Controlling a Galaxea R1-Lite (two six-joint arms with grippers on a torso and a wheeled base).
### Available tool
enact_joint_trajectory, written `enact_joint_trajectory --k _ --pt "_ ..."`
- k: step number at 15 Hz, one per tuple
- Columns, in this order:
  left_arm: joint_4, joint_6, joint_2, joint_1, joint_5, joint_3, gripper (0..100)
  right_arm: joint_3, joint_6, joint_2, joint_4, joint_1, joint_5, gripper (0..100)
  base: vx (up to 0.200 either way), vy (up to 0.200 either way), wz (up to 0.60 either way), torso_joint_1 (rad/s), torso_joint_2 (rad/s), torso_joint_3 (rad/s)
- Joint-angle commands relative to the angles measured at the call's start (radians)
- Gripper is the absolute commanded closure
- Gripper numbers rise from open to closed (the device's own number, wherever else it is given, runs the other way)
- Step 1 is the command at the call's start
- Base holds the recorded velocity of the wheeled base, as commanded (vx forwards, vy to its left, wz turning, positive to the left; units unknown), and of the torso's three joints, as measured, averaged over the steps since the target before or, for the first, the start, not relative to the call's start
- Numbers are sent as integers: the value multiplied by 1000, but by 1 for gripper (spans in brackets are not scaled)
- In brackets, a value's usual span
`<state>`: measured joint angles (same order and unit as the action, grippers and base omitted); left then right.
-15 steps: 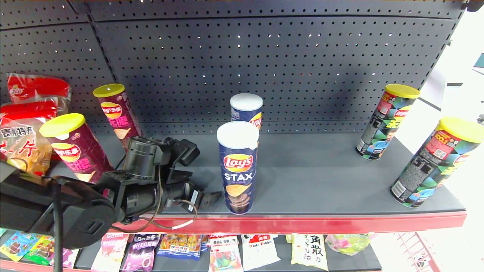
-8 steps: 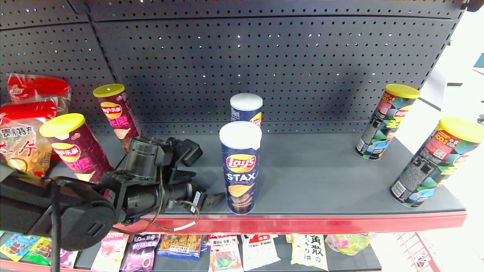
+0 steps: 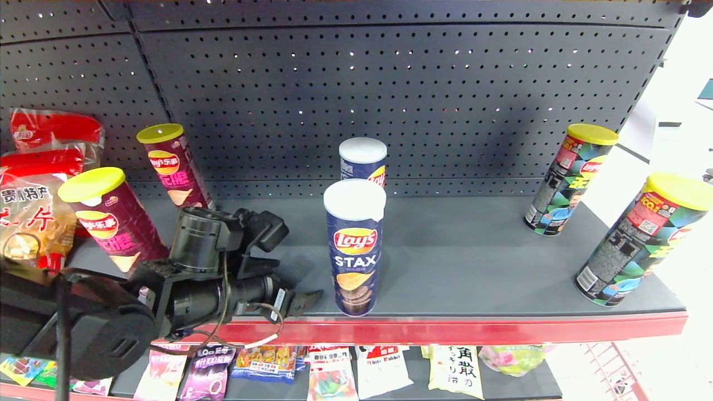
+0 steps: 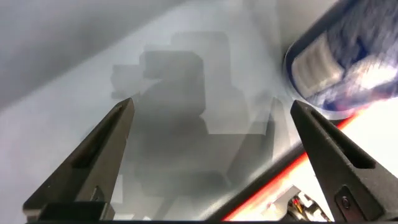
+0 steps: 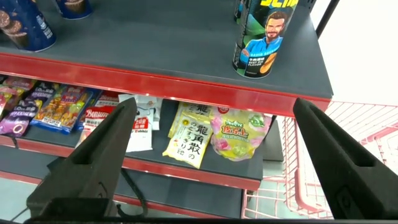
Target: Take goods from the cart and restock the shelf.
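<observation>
Head view, left gripper [image 3: 302,299]: low at the shelf's [image 3: 473,262] front edge, just beside the front blue chips can [image 3: 355,250].
Head view, front blue chips can: upright near the red lip, rear blue chips can [image 3: 363,159] behind it.
Left wrist view, left gripper [image 4: 211,155]: fingers spread wide, nothing between; front blue chips can [image 4: 336,68] beyond one fingertip.
Right wrist view, right gripper [image 5: 214,155]: fingers wide apart, empty, before lower-shelf snack packets [image 5: 199,134]; red wire cart [image 5: 348,186] alongside.

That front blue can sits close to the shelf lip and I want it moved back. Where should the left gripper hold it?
I'd grip the front blue can mid-height on its round wall, coming level from the robot's left, where the open left gripper sits. It stands upright, and the rear blue can blocks the back.
</observation>
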<state>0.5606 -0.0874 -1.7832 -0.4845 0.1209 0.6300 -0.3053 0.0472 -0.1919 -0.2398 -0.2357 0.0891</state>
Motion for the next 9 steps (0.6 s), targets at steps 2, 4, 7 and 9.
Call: enact_joint_trajectory --k 2,4,7,9 --pt "-4 0 208 69 10 -107 0 46 0 14 2 -5 -9 0 0 0 0 0 0 0" --pt "-38 3 393 109 11 -185 0 63 0 6 2 -5 -9 0 0 0 0 0 0 0" --pt "-225 5 731 267 10 -265 0 66 0 -18 0 16 -2 0 0 0 0 0 0 0" --pt "-370 6 941 402 3 -279 0 63 0 -24 0 119 1 0 0 0 0 0 0 0"
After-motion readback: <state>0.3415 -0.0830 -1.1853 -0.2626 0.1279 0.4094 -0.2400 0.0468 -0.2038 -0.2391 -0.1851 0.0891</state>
